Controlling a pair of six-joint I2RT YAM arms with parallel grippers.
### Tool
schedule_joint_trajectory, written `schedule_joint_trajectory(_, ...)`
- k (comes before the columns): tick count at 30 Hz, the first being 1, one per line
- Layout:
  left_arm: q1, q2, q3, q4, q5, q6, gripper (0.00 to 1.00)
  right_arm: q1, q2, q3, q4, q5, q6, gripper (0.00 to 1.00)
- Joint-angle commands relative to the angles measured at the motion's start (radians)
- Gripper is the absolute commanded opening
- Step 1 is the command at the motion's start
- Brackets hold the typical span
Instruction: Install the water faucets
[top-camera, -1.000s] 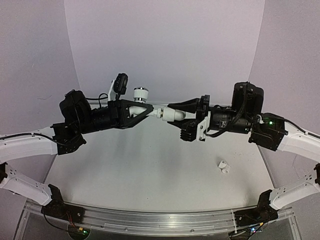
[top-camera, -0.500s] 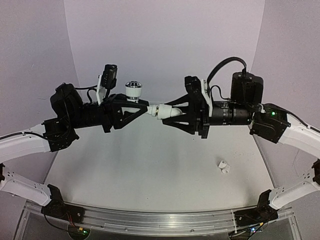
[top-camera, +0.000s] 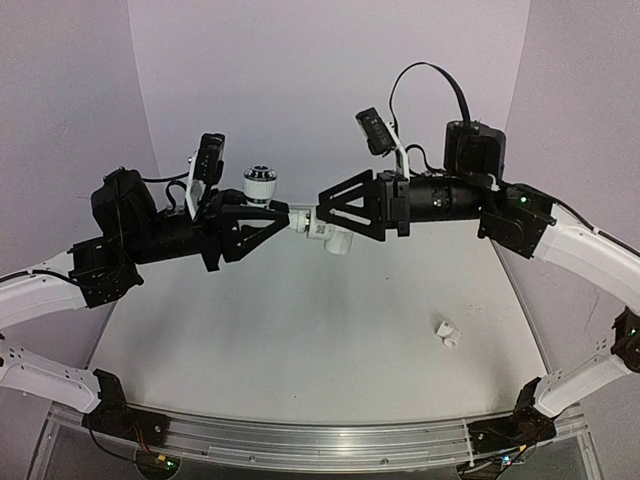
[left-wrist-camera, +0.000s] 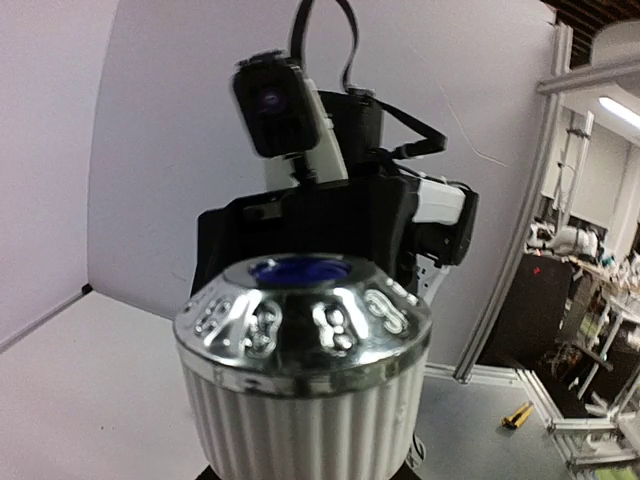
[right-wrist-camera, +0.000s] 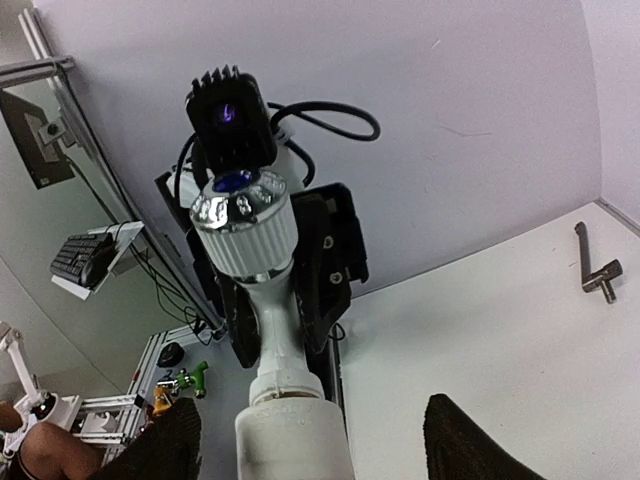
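Top view: right gripper (top-camera: 320, 214), rolled since a second ago with its camera now at 12 o'clock, stands released about the faucet (top-camera: 303, 219); left gripper (top-camera: 287, 214), arm level, clenches that faucet mid-air; spare fitting (top-camera: 449, 335) on table (top-camera: 300, 350), 4 o'clock. Left wrist: knob (left-wrist-camera: 303, 350) fills lower centre of frame. Right wrist: fingers (right-wrist-camera: 165, 445) spread clear of spout (right-wrist-camera: 290, 440).

**Non-task items: bench and surroundings**

Dark metal crank-shaped bar (right-wrist-camera: 597, 265) is lying flat on the white table (right-wrist-camera: 480, 330), near its far edge. Black keyboard (right-wrist-camera: 85, 257) is sitting off the table. Yellow-handled tool (left-wrist-camera: 517, 414) is lying on the grey bench surface.
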Motion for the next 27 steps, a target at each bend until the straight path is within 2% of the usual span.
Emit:
schedule_joint_trajectory(1,-0.004,-0.025,0.011,0.029,-0.22,-0.214,0.0,-0.032,-0.024,0.108,-0.075,0.104,-0.172,0.82)
schedule_joint_trajectory(3,-0.003,-0.037,-0.016,0.071,-0.262,-0.295,0.0,-0.034,-0.04,0.128,-0.132,0.188,-0.346,0.91)
schedule_joint_trajectory(5,-0.002,-0.041,-0.036,0.103,-0.294,-0.39,0.0,-0.034,-0.072,0.121,-0.151,0.264,-0.531,0.95)
schedule_joint_trajectory(10,0.003,-0.037,-0.051,0.13,-0.321,-0.606,0.0,-0.032,-0.144,0.052,-0.15,0.372,-1.088,0.97)
schedule_joint_trajectory(14,0.006,-0.021,-0.04,0.134,-0.303,-0.722,0.0,-0.01,-0.208,-0.07,-0.125,0.411,-1.479,0.97)
schedule_joint_trajectory(20,0.007,0.02,-0.031,0.204,-0.21,-0.808,0.0,0.087,-0.271,-0.219,-0.006,0.472,-1.806,0.97)
schedule_joint_trajectory(27,0.007,0.064,-0.008,0.24,-0.133,-0.833,0.0,0.122,-0.249,-0.308,0.202,0.504,-1.956,0.94)
